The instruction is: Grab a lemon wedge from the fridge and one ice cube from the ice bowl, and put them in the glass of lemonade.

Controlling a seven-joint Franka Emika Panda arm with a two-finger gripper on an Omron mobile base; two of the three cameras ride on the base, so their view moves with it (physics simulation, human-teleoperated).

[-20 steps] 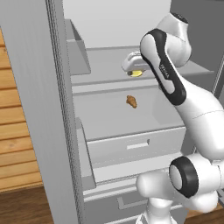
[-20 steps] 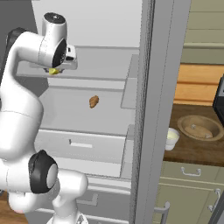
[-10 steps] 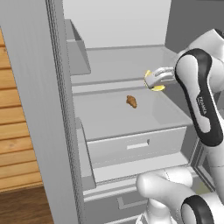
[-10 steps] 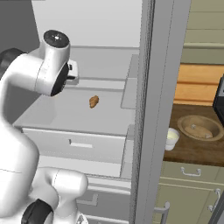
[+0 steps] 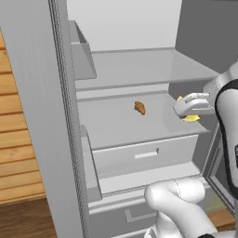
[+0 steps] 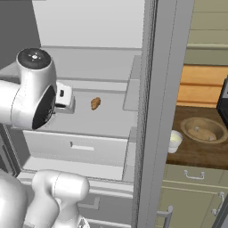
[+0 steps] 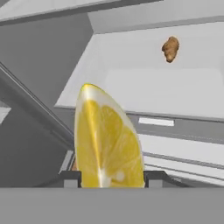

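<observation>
The hand (image 5: 191, 111) held the lemon wedge (image 7: 108, 141) — in the hand view the wedge stood upright between the two dark fingertips (image 7: 70, 178), cut face toward the camera, rind curving up to a point. In the left base view the wedge showed as a sliver of yellow under the white hand, at the right edge of the fridge (image 5: 60, 116) opening, just past the front right corner of the middle shelf (image 5: 125, 123). The hand was off the shelf, with nothing under it but the fridge's front.

A small brown lump (image 5: 139, 108) lay on that shelf, toward the back and well apart from the hand; it appeared in the right base view and the hand view too. Below the shelf sat a drawer (image 5: 144, 155) with a pale bar handle, shut. The fridge door (image 6: 149, 111) stood open, seen edge-on between the fridge interior and the kitchen beyond.

In the right base view a wooden bench (image 6: 200, 149) lay to the right of the door. On it the glass (image 6: 174, 141) stood near the front left corner, whitish with pale liquid, and the ice bowl (image 6: 202, 130) sat just beside it, farther back and to the right — wide, shallow, brownish. Both were well apart from the hand, on the far side of the door.
</observation>
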